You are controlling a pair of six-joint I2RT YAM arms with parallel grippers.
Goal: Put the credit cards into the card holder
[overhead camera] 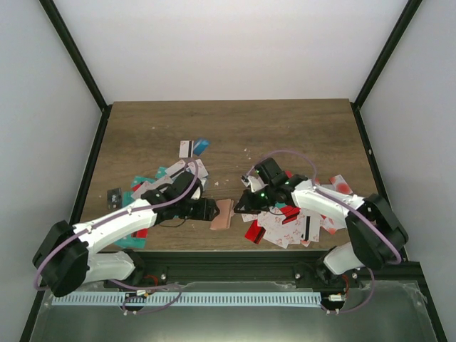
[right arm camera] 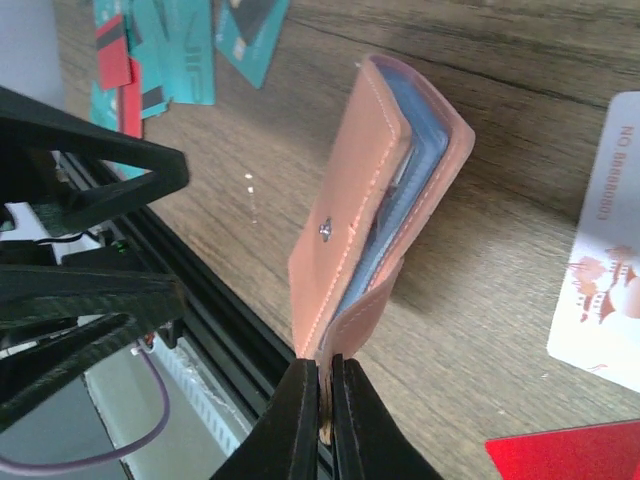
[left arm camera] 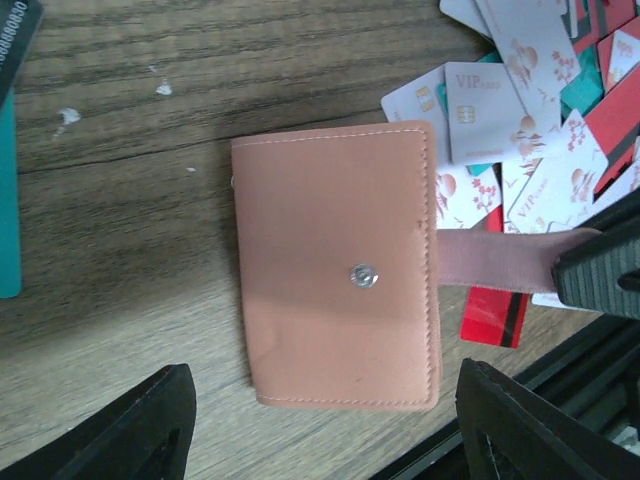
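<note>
Card holder (overhead camera: 222,214), salmon-pink, lies at the middle of the worktop's (overhead camera: 285,128) near edge, between the two arms.

Left of it, toward the near-left part of the worktop, a loose heap of credit cards (overhead camera: 153,182) lies in teal, white and red. In the left wrist view a dark card (left arm camera: 15,30) at the top left corner carries a row of digits too clipped to read in full, with a teal card (left arm camera: 8,200) below it.

The left gripper (overhead camera: 208,209) stands just left of the card holder with its jaws spread wide. Its fingers (left arm camera: 140,430) flank the holder's near side and grip nothing.

The holder's face shows a metal snap stud (left arm camera: 364,275) and pale stitching round its edge. From the right wrist camera its cover stands partly lifted, with bluish inner sleeves (right arm camera: 400,190) showing in the gap.

The right gripper (right arm camera: 325,372) has its jaws pinched tight on the end of the holder's pink flap (left arm camera: 495,260), which stretches out to the right.

Right of the holder a second heap of cards crowds close. White cards (left arm camera: 485,110) printed "VIP CARD" with red floral marks touch its far-right corner, and a red card (left arm camera: 495,318) with a black stripe lies under the flap. A white card (right arm camera: 600,280) marked "NO." with digits lies by the right gripper.
</note>
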